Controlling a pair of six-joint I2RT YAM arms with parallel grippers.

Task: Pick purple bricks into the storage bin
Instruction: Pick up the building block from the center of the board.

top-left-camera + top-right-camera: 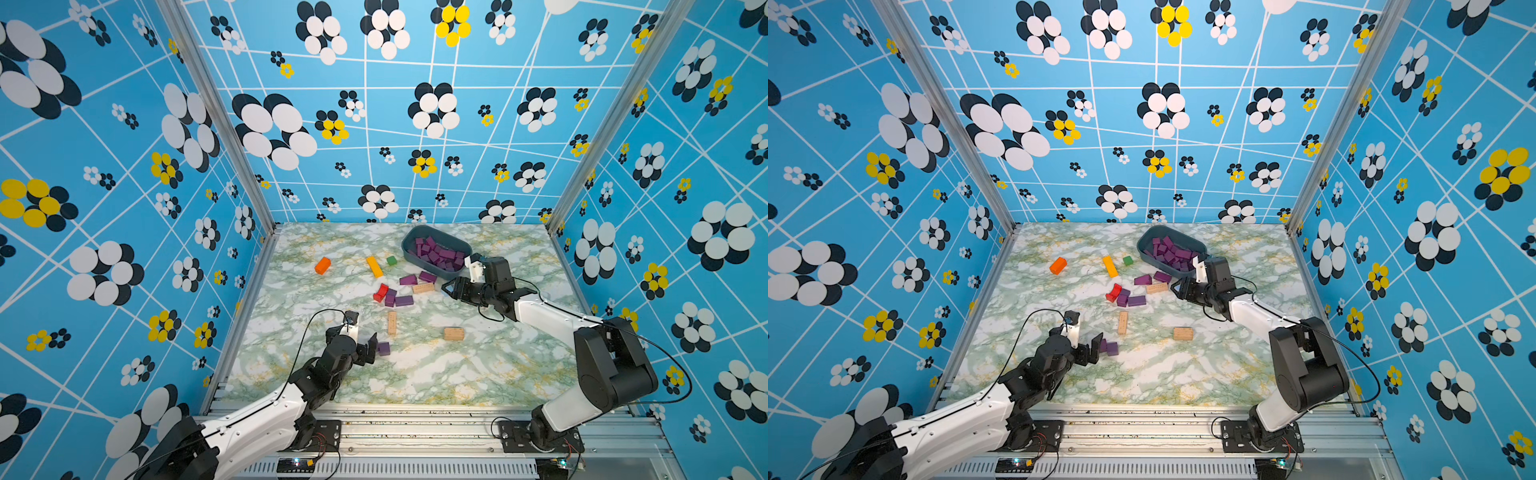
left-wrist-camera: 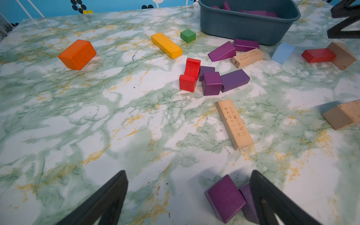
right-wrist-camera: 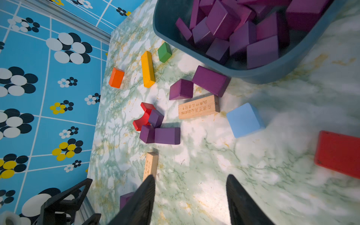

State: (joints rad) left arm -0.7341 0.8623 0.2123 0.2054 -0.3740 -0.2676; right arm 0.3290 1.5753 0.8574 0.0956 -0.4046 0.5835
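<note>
Eyeballing the left gripper (image 1: 363,327) first: fingers (image 2: 109,198) spread wide apart, nothing held; nearest purple brick (image 1: 384,348) sits just beside one finger, approx 4 o'clock from the gap in a top view, so the left arm is obv the closer one for it. Storage bin (image 1: 441,272) lies approx 1 o'clock from that brick, well apart, w/ a heap of purple inside.

Left wrist cam has the brick inside the gap but hugging one finger, not centred, faces skewed to the pads; imo needs a small sideways shift before closing. It also shows a second purple piece (image 2: 248,204) half hidden behind that finger, plus a light-blue block (image 2: 282,52) the top views lose under the right arm.

Right gripper (image 1: 448,287): fingers partway apart, bare table between them; two more purple bricks (image 1: 417,278) at 9-10 o'clock from it, beside the bin wall.
</note>
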